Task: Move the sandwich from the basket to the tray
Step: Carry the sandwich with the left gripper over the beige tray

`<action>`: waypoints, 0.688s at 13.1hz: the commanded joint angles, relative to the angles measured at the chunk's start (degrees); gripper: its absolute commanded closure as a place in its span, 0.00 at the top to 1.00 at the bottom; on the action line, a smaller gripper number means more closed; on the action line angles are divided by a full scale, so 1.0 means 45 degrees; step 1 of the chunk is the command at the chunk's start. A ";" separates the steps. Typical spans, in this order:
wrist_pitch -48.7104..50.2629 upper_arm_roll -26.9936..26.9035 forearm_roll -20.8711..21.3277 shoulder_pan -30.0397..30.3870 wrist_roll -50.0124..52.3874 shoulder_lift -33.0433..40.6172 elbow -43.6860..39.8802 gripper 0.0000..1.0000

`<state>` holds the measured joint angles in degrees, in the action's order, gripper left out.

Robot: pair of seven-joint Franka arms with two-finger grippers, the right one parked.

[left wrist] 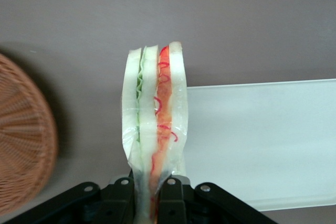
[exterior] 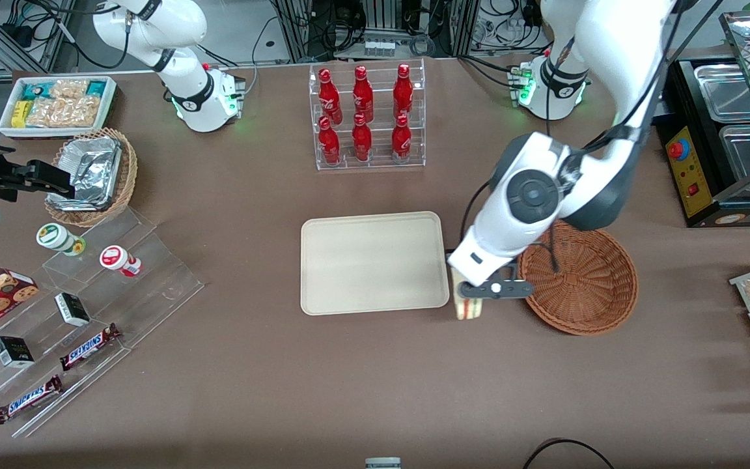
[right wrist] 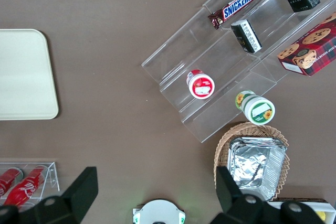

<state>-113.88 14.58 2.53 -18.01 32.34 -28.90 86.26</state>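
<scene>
My left gripper (exterior: pixel 479 291) is shut on the sandwich (exterior: pixel 469 306), a wrapped wedge of white bread with green and red filling stripes. It hangs above the table in the gap between the tray (exterior: pixel 374 262) and the brown wicker basket (exterior: pixel 578 277). In the left wrist view the black fingers (left wrist: pixel 173 195) pinch the sandwich (left wrist: pixel 155 124) at its narrow end, with the basket (left wrist: pixel 23 140) on one side and the cream tray (left wrist: pixel 262 140) on the other. The basket looks empty. The tray also shows in the right wrist view (right wrist: pixel 23 74).
A clear rack of red bottles (exterior: pixel 366 117) stands farther from the front camera than the tray. Toward the parked arm's end are clear steps with snacks (exterior: pixel 75 312), a tan basket with foil containers (exterior: pixel 92 172) and a white bin of packets (exterior: pixel 57 104). A black appliance (exterior: pixel 726 137) stands toward the working arm's end.
</scene>
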 commanded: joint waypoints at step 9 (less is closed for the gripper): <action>-0.1100 -0.0135 0.0103 -0.2812 0.2304 -0.3148 -0.2235 0.00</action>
<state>-118.95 14.61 2.56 -28.91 40.92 -41.85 78.15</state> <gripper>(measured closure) 0.850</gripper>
